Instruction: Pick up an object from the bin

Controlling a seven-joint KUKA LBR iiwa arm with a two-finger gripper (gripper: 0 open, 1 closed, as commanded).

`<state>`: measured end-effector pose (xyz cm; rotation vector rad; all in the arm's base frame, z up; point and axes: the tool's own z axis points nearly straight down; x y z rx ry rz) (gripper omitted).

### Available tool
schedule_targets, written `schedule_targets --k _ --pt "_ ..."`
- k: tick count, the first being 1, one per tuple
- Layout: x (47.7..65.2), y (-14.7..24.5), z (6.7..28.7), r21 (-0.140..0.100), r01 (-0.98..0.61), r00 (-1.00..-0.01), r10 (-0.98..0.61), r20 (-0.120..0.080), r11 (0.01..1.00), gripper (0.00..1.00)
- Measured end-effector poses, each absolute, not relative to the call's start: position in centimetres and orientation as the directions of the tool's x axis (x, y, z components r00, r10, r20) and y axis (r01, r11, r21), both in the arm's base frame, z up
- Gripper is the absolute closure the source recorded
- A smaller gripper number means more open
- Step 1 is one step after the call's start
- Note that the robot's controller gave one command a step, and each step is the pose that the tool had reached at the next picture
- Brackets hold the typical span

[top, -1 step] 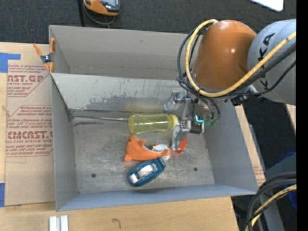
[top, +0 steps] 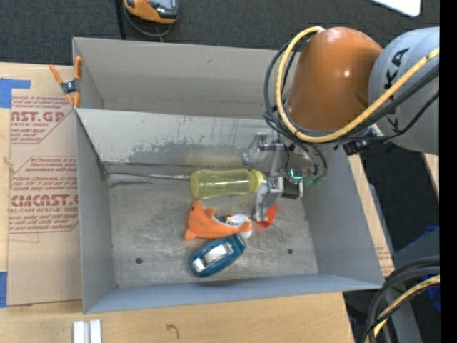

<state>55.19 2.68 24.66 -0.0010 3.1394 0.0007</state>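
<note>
Gripper (top: pixel 265 207) low at handle end of yellow screwdriver lying on bin (top: pixel 143 227) floor; orange toy (top: pixel 203 224), blue case (top: pixel 216 256) near. Grip state: cannot tell.

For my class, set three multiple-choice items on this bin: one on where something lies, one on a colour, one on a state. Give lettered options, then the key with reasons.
1. Where does the yellow screwdriver lie, compared with the orange toy?
A. Nearer the back wall of the bin
B. Nearer the front wall
C. Outside the bin

2. What colour is the oval thing nearest the front wall?
A. Green
B. Blue and white
C. Black

3. How is the yellow screwdriver placed?
A. Standing upright
B. Hanging above the rim
C. Lying on its side

Key:
1 A: the screwdriver lies further up the view than the toy, toward the back wall.
2 B: its shell is blue with a white patch.
3 C: its long side rests on the bin floor, with the gripper by its right end.
</note>
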Motion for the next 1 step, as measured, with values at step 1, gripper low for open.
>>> schedule_targets --k 1 --pt "54.54 3.07 21.83 -0.001 -0.094 -0.996 -0.094 -0.007 0.996 0.0"
